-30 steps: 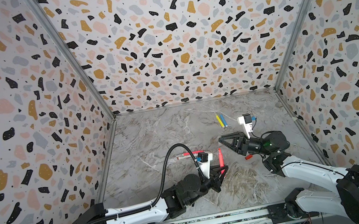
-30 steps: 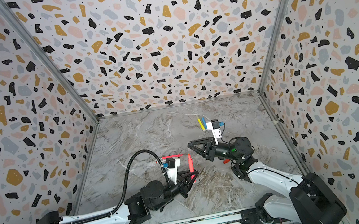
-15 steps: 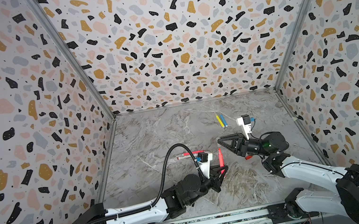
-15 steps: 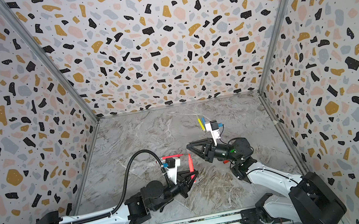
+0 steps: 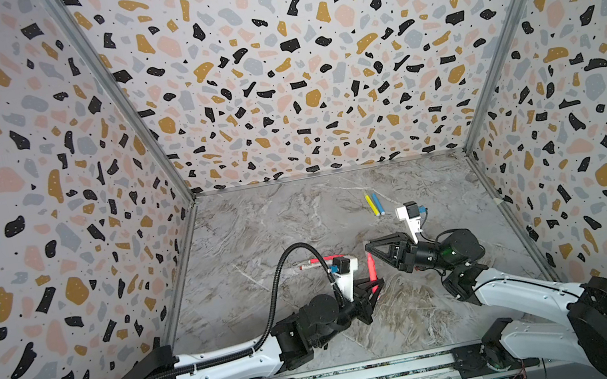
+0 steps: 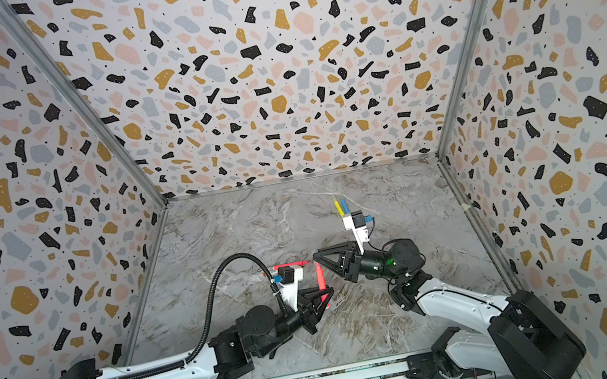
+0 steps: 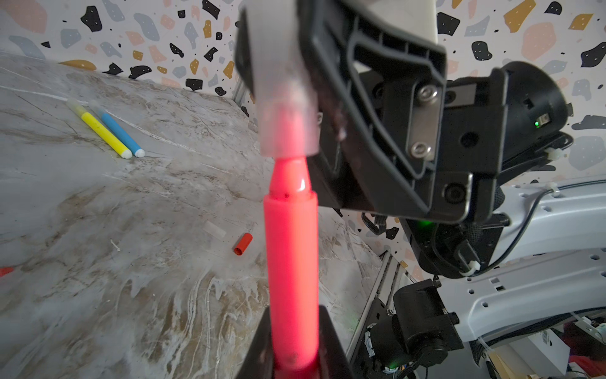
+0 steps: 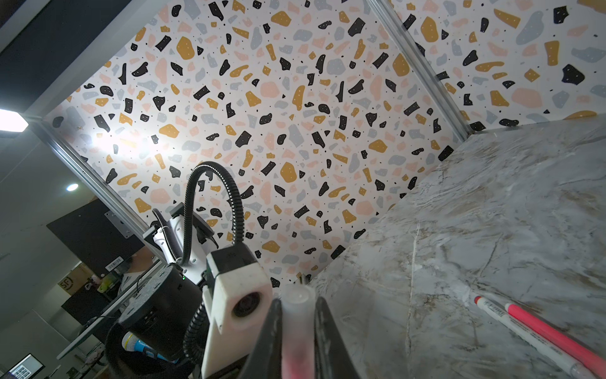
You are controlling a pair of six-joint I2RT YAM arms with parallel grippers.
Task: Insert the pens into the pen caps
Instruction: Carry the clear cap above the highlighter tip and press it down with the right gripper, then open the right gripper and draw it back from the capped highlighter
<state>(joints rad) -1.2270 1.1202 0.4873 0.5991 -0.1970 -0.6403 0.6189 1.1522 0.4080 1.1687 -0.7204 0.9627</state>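
My left gripper point(image 5: 372, 290) point(image 7: 293, 331) is shut on the lower end of a neon pink pen point(image 5: 371, 269) point(image 7: 292, 262) and holds it upright. My right gripper point(image 5: 370, 247) point(image 8: 296, 303) is shut on a translucent pen cap point(image 7: 285, 108) point(image 8: 296, 323), which sits over the pen's tapered tip. The pink tip shows through the cap; the pen's shoulder is still bare below it. In both top views the two grippers meet at mid-table point(image 6: 319, 268). A stubby red pen cap point(image 7: 243, 243) lies on the table.
A yellow pen point(image 5: 370, 204) and a blue pen point(image 5: 378, 203) lie side by side toward the back. A white pen with red markings point(image 8: 524, 334) and another pink pen point(image 8: 557, 334) lie left of the grippers. A small clear cap point(image 7: 214, 228) lies near the red one. Walls enclose the marble table point(image 5: 258, 228).
My right gripper has shifted slightly left and down with the cap toward the pink pen's tip. The left gripper and its pen have stayed in place.
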